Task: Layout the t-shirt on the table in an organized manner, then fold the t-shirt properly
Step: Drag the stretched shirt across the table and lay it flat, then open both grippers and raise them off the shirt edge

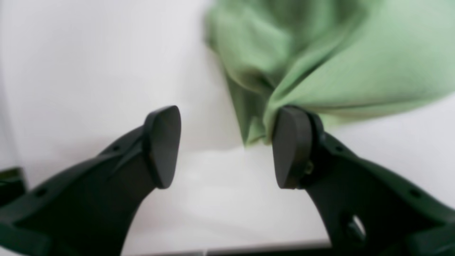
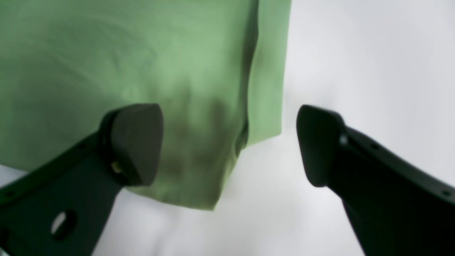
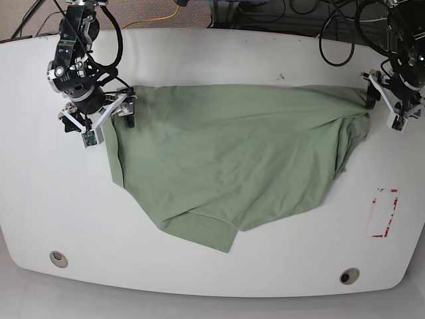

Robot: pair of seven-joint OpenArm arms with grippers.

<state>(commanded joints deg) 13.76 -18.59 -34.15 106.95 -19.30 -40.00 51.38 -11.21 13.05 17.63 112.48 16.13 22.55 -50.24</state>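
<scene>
Item: the t-shirt (image 3: 226, 166), pale sage-green, soft and wrinkled. We find it spread across the middle of the table (image 3: 199, 53), its far edge drawn fairly straight between the two arms, its near edge sagging to a ragged point with a flap folded under. One end bunches into a tight gather.

Item: the left gripper (image 1: 227, 145), at the shirt's bunched end. Its jaws stand apart. One pad (image 1: 289, 145) touches the gather of cloth; the other stands clear over bare table. Nothing is pinched between them, so we read it as released.

Item: the right gripper (image 2: 229, 144), at the shirt's opposite far corner. Jaws spread wide. One pad lies over the cloth, the other beside the shirt's edge; the folded hem sits in the gap, ungripped.

Item: the table, glossy white, rounded corners. A red tape rectangle (image 3: 384, 212) lies beyond the shirt's bunched end, well apart from it. Two grommet holes (image 3: 58, 258) sit nearer the front edge than the shirt.

Risks, as we judge them:
- The gather by the left gripper may snag on the pad and drag as the arm moves.
- The smooth tabletop lets thin cotton slide, so a one-sided pull may skew the whole layout.
- The tucked near flap may get folded in, leaving a lumpy result.
- Closing on doubled hem may lift two layers.
</scene>
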